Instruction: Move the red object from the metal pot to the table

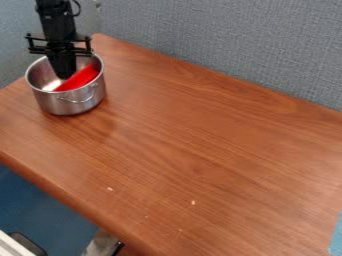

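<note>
The gripper (62,70) is reaching straight down into the metal pot (67,88) at the far left corner of the table (201,150), its black fingers drawn together into one narrow dark column. The red object (84,74) is lying inside the pot, tilted against the right side of the inner wall, and the fingertips are sitting at its left edge, right where red meets the shiny steel floor. The jaws are closed tight; whether they are actually pinching the red object or only pressing beside it cannot be told from this angle, since the fingers are hiding the point of contact.

The pot is standing upright on the wood, close to the table's rounded back corner, with its rolled rim catching the light. The red object is showing below the rim line on the right, bright against the silver, while the left half of the pot's floor is lying bare and reflective. The arm is rising vertically out of the top of the view, with a small crossbar jutting left and right just above the pot.

The rest of the brown table is stretching away to the right and toward the viewer, a blue-grey wall (241,40) running behind it.
</note>
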`<state>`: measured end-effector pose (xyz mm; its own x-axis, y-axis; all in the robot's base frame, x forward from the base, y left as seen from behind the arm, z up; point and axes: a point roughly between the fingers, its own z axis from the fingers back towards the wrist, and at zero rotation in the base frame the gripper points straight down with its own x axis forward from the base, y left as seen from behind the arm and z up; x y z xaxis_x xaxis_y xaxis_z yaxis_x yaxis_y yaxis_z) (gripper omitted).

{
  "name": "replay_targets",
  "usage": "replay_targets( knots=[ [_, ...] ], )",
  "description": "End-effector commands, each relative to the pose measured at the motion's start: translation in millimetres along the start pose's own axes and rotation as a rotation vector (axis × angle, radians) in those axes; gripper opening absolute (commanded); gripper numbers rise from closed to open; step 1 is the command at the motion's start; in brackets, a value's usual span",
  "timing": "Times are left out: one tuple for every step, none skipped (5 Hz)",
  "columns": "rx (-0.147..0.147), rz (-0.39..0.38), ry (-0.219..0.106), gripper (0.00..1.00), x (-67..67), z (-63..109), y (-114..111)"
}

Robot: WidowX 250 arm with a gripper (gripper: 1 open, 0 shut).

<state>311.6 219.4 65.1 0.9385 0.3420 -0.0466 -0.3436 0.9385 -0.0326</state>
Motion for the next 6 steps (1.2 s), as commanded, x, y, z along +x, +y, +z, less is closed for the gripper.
replay_targets(
  knots=[
    [0.013,-0.008,-0.125,0.0,6.4,52.5,-2],
    [0.001,-0.02,-0.134,0.0,5.2,62.4,-7],
    [-0.007,-0.027,-0.138,0.0,4.5,68.6,-11],
    [-0.013,-0.032,-0.139,1.0,3.9,72.5,-14],
    [-0.006,-0.038,-0.132,1.0,4.2,69.9,-17],
    [0.006,-0.039,-0.127,1.0,4.1,64.3,-17]
  ],
)
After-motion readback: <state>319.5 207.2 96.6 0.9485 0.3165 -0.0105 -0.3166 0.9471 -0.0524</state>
